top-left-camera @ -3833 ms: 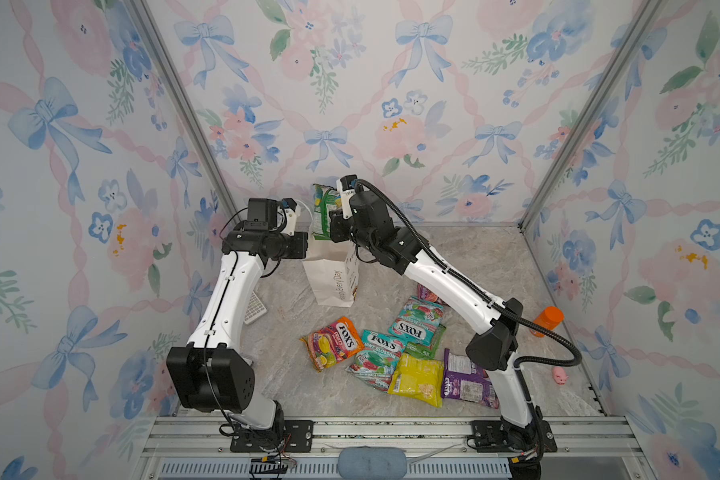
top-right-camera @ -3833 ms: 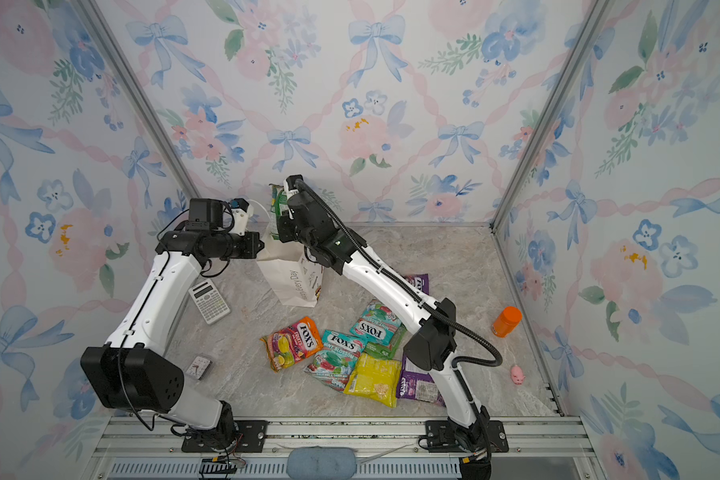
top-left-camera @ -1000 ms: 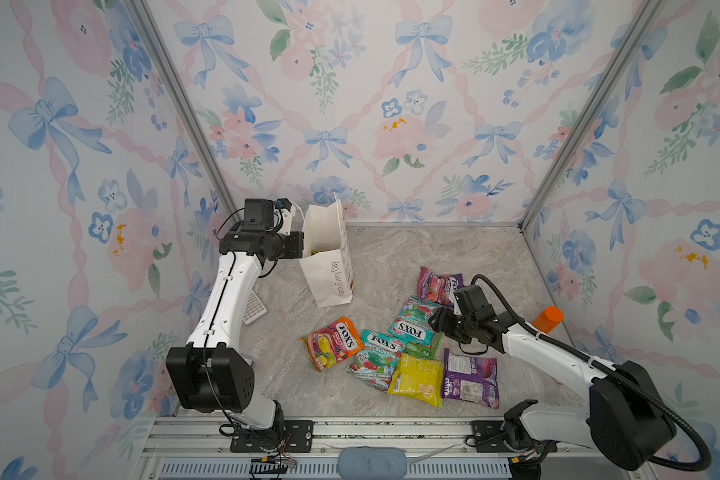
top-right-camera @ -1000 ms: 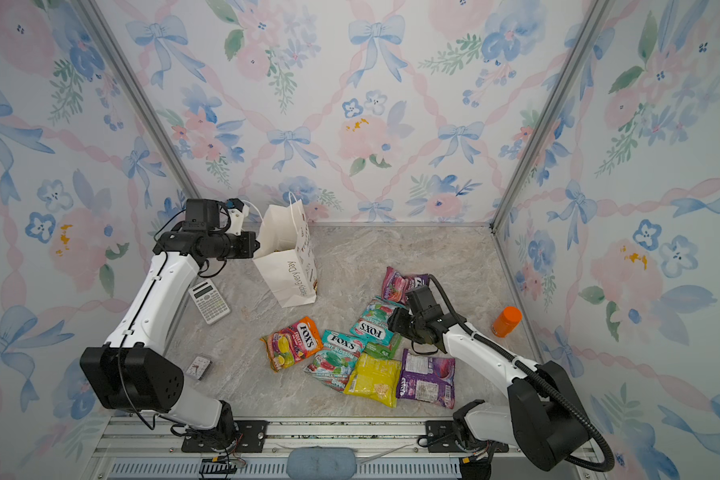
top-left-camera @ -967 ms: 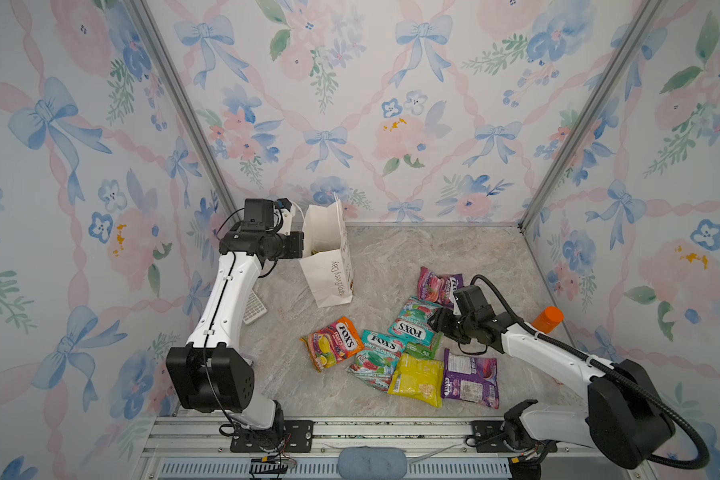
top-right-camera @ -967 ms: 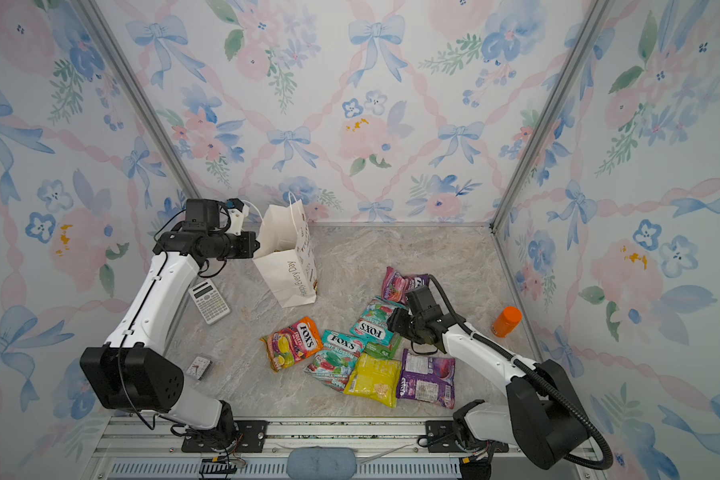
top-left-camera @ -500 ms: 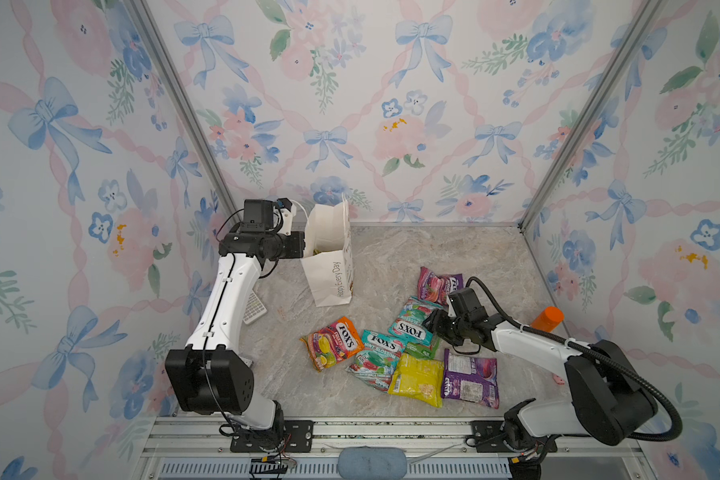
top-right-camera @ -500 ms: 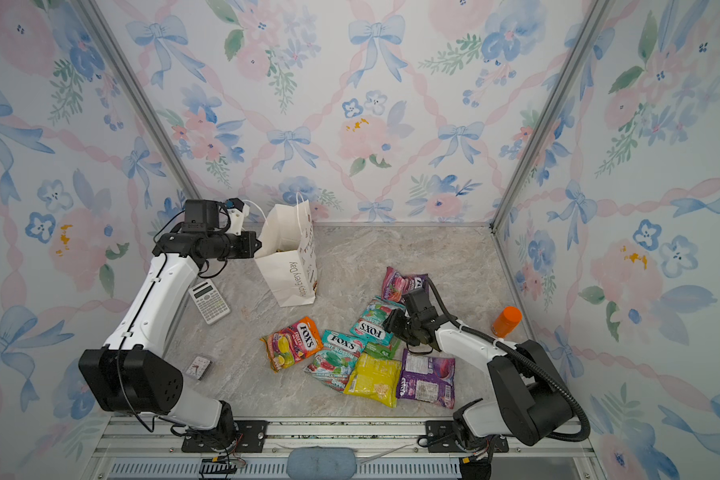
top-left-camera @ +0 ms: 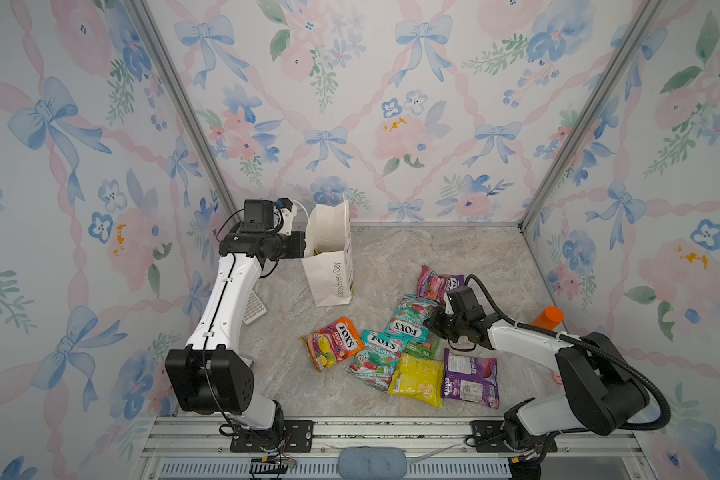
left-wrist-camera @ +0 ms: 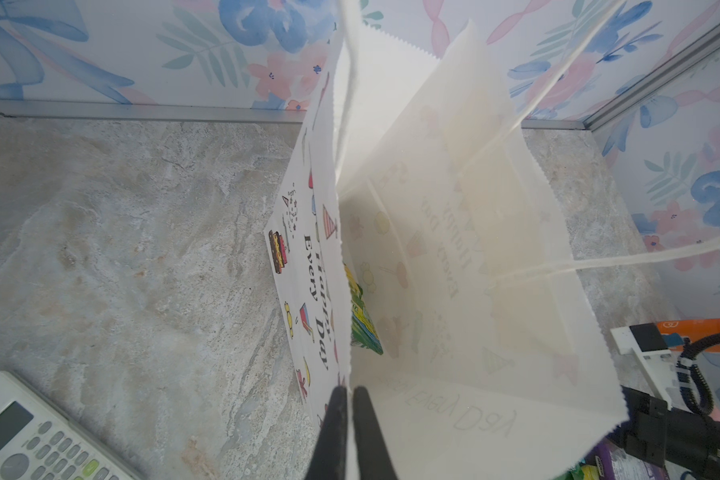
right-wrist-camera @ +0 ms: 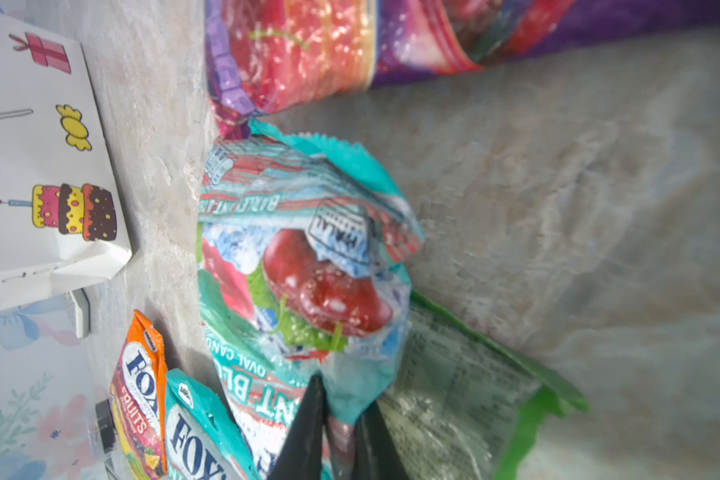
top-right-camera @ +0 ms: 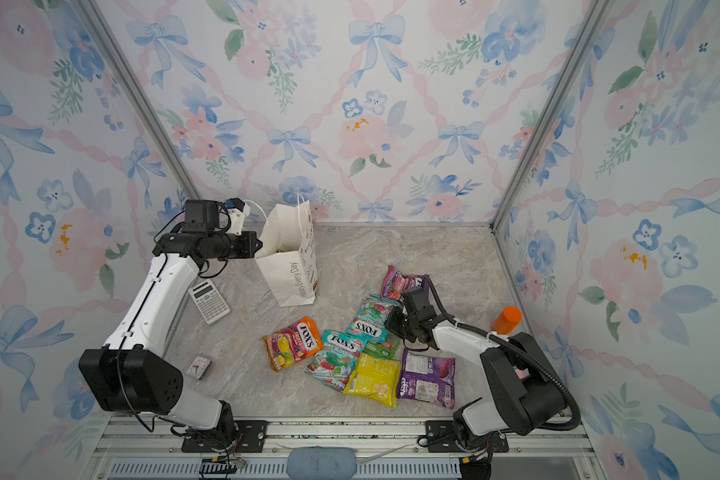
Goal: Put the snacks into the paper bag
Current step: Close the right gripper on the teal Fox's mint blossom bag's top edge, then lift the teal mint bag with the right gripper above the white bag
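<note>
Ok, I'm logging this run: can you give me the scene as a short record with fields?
paper bag: upright, mouth open, green packet inside
left gripper: shut on the bag's rim
right gripper: closing on the farther teal packet
lying loose: six other packets
extras: calculator, orange-capped bottle

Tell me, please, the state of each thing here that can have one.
Left tool: shut on the rim of the white paper gift bag.
White paper gift bag: upright, mouth open.
Green snack packet: inside the bag.
Right tool: closing on the edge of the teal glossy snack packet.
Teal glossy snack packet: being gripped, outside the bag.
Orange-capped bottle: upright, cap on.
Grey calculator: lying face up.
</note>
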Controlling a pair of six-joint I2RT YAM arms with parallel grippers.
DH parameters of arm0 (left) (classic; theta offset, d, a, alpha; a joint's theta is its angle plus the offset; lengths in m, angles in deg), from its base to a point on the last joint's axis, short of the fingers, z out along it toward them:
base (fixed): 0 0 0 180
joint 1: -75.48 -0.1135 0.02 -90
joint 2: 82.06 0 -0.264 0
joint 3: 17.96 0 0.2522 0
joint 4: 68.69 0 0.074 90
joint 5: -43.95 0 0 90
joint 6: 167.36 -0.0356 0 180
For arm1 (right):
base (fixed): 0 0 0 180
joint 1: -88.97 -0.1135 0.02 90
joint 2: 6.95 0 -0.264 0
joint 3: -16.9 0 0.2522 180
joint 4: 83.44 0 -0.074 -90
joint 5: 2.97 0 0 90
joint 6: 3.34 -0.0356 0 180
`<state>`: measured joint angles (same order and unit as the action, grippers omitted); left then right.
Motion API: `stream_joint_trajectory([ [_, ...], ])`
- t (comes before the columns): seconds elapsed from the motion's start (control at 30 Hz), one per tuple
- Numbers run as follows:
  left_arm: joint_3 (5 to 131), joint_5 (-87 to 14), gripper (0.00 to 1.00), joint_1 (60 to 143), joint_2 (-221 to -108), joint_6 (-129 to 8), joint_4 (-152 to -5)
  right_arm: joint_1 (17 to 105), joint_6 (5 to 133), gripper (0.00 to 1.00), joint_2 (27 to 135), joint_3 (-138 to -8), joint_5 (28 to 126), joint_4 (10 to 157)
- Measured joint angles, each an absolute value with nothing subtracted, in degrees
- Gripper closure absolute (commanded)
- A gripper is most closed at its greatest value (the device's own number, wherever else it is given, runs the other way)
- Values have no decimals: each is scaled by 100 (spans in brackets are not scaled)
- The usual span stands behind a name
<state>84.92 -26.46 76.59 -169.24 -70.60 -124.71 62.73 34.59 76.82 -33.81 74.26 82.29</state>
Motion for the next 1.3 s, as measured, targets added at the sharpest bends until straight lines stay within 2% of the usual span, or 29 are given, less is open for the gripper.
stream_joint_trajectory([
  [0.1, 8492, -2646, 100, 7663, -16922, -7062, -12471, 6273, 3472, 100, 7682, -3407, 7408, 8246],
  [0.37, 8473, -2648, 100, 7665, -16922, -7062, -12449, 6260, 3730, 100, 7470, -3864, 7498, 7711],
  [0.8, 8473, -2648, 100, 7740, -16922, -7062, -12445, 5943, 4700, 100, 7044, -5589, 8025, 6681],
  [1.3, 8473, -2648, 100, 7903, -16922, -7062, -12428, 5740, 5701, 100, 7946, -7989, 8145, 6290],
])
